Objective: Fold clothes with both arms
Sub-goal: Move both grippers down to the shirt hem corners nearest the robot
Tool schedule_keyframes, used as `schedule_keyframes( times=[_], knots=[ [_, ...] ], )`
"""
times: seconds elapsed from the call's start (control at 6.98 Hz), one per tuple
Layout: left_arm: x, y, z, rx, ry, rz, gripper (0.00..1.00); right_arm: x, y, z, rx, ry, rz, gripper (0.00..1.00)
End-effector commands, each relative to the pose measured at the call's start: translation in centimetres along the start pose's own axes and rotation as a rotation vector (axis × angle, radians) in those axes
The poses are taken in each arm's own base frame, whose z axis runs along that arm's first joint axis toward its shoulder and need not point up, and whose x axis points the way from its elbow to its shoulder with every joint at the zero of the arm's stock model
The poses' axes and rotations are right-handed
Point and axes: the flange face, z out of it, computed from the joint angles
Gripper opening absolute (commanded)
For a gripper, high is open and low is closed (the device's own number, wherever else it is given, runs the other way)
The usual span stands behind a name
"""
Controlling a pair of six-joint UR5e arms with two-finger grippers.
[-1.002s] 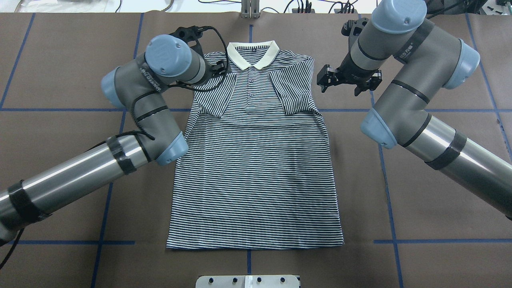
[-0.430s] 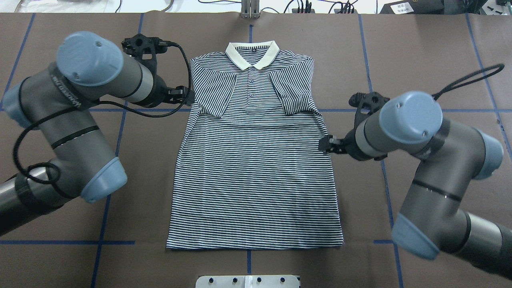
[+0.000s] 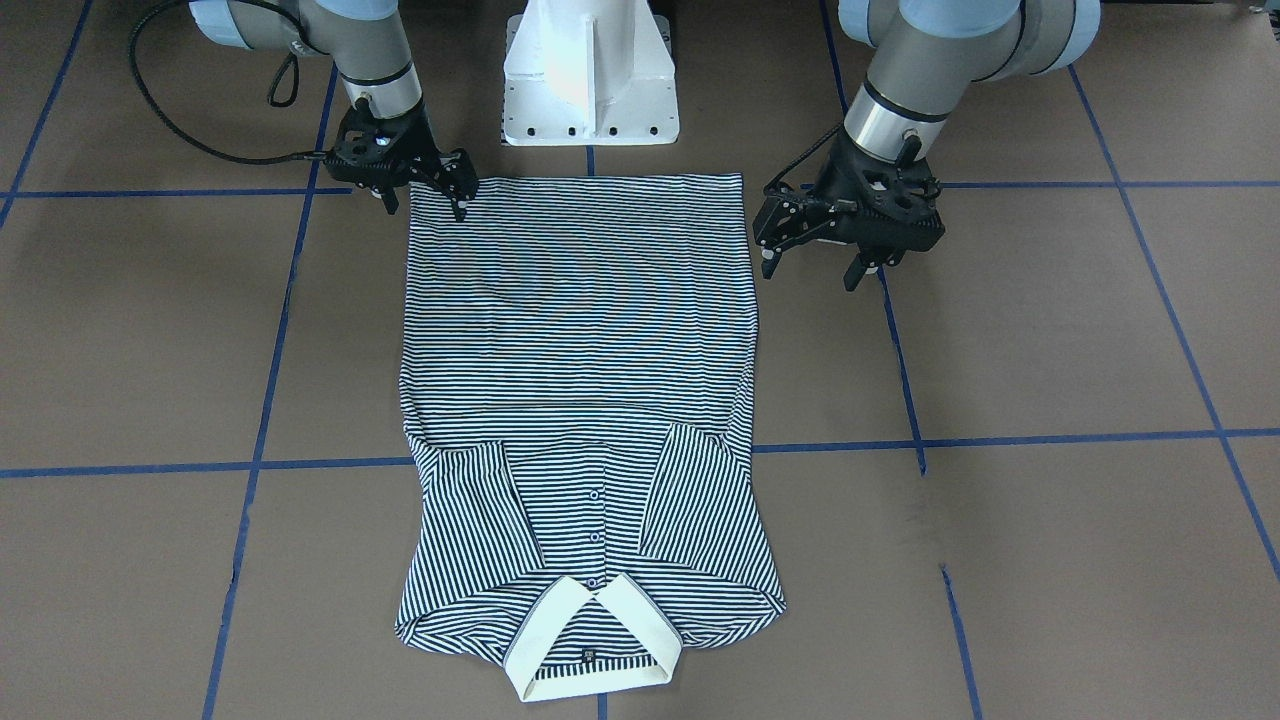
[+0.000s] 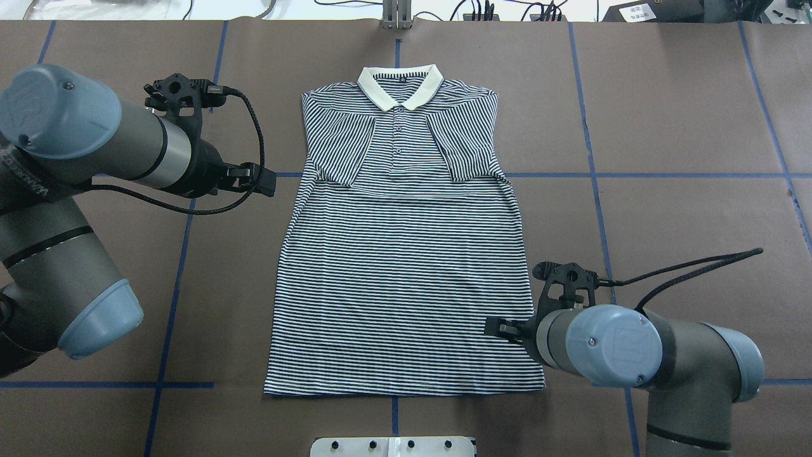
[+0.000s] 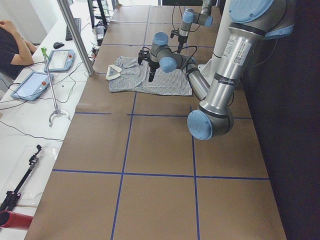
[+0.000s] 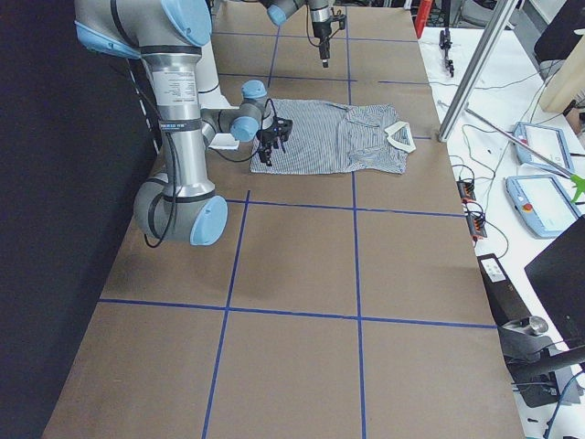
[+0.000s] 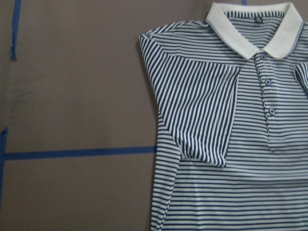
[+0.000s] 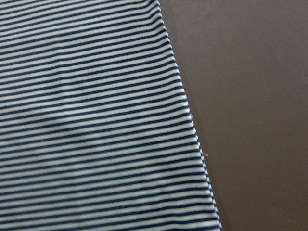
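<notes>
The striped polo shirt (image 4: 406,273) lies flat on the brown table, cream collar (image 4: 399,86) at the far end and both sleeves folded in onto the chest. It also shows in the front view (image 3: 580,330). My left gripper (image 4: 265,181) is open and empty, raised above the table off the shirt's left edge (image 3: 810,262). The left wrist view shows the collar and folded left sleeve (image 7: 207,110) from above. My right gripper (image 4: 496,329) is open and empty, low over the shirt's right edge near the hem corner (image 3: 424,205). The right wrist view shows that edge (image 8: 187,115) close up.
The white pedestal base (image 3: 590,70) stands just in front of the hem. Blue tape lines (image 4: 596,158) grid the table. A metal post (image 4: 396,16) stands at the far edge behind the collar. A side desk with tablets (image 5: 45,65) and a seated person (image 5: 10,42) lies beyond.
Both arms have drawn back from the collar end. The right gripper ran down the shirt's right edge to the hem; the left gripper moved out to the left. The shirt has not moved.
</notes>
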Motion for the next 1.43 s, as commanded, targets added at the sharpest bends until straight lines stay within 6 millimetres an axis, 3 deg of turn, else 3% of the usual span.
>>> schedule_keyframes(
  times=[0.0, 0.57, 0.72, 1.0, 1.15, 1.29],
  knots=[
    [0.4, 0.2, -0.9, 0.005, 0.015, 0.002, 1.0, 3.1, 2.6, 1.6, -0.01, -0.005, 0.013, 1.0],
    [1.3, 0.6, -2.4, 0.016, 0.045, -0.043, 1.0, 3.4, 3.5, 2.5, -0.03, 0.024, 0.009, 0.99],
    [1.3, 0.6, -2.4, 0.016, 0.046, -0.042, 1.0, 3.5, 3.6, 2.6, -0.032, 0.025, 0.007, 0.93],
    [1.4, 0.6, -2.5, 0.017, 0.048, -0.041, 1.0, 3.5, 3.9, 2.5, -0.058, 0.029, 0.007, 0.14],
    [1.3, 0.6, -2.4, 0.015, 0.045, -0.044, 1.0, 3.4, 3.8, 2.2, -0.06, 0.027, 0.007, 0.0],
    [1.2, 0.6, -2.3, 0.016, 0.042, -0.045, 1.0, 3.3, 3.8, 2.1, -0.057, 0.039, 0.008, 0.0]
  ],
)
